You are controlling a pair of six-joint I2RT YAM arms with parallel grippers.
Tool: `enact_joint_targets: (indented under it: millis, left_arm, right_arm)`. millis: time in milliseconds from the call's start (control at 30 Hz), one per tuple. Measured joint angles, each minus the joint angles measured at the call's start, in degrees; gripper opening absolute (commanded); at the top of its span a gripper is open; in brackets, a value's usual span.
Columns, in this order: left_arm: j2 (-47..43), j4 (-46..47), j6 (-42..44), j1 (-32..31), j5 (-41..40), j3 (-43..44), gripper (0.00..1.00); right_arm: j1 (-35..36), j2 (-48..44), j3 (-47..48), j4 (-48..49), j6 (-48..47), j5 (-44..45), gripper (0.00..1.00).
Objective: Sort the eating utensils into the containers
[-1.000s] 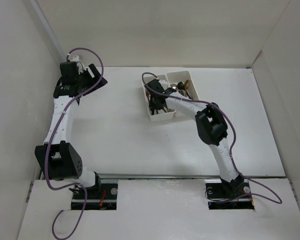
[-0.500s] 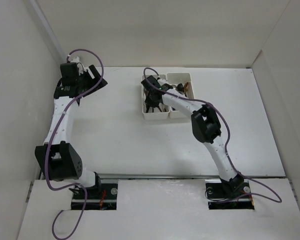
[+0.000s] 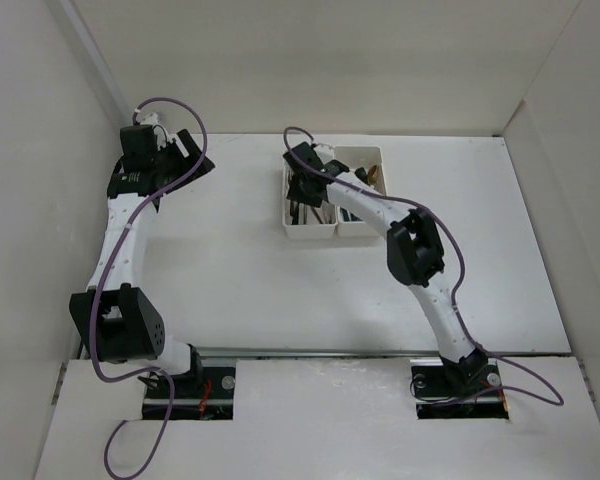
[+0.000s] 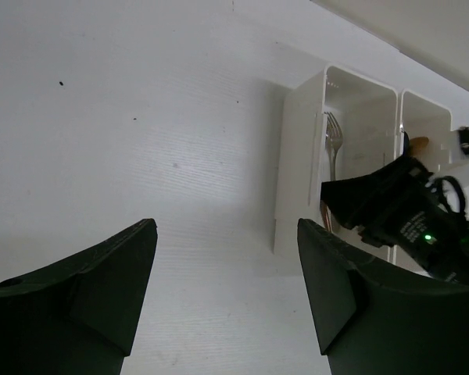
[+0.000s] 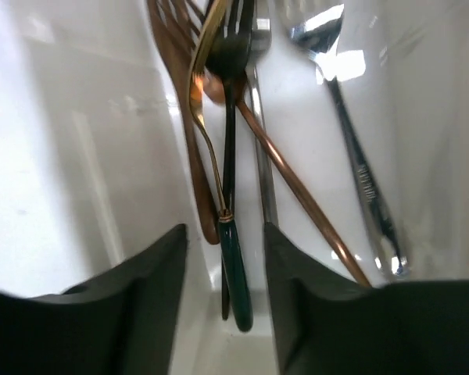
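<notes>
— Over the left bin, the right gripper points down inside the walls. Jaws parted, wider than the dark-handled gold fork lying between them. Neither finger seems to touch it.
— Count in that bin?
— Six seen from the right wrist: that fork, one copper fork, one black fork, one copper handle running diagonally, one silver handle, one silver piece by the bin's wall. All but the last crossed in one pile.
— Other bin?
— The right bin touches the left bin's long side. Something brown and something dark inside, can't count them. Two bins total.
— Left arm?
— The left gripper is well to the left of the left bin, above bare table. Jaws wide apart, nothing between them.
</notes>
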Motion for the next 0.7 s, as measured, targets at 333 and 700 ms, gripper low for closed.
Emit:
enact_joint_targets:
  millis: [333,700]
  left_arm:
    - [0.00,-0.07,0.68,0.37,-1.11,0.02,0.77]
    - [-0.59,-1.22,4.28,2.34,-8.39,0.50,0.89]
  right_arm:
    - [-1.77,-23.08,-2.89,3.52,-15.82,7.61,1.00]
    - [-46.47,-58.75,-35.08,10.29,-25.22,3.78,1.00]
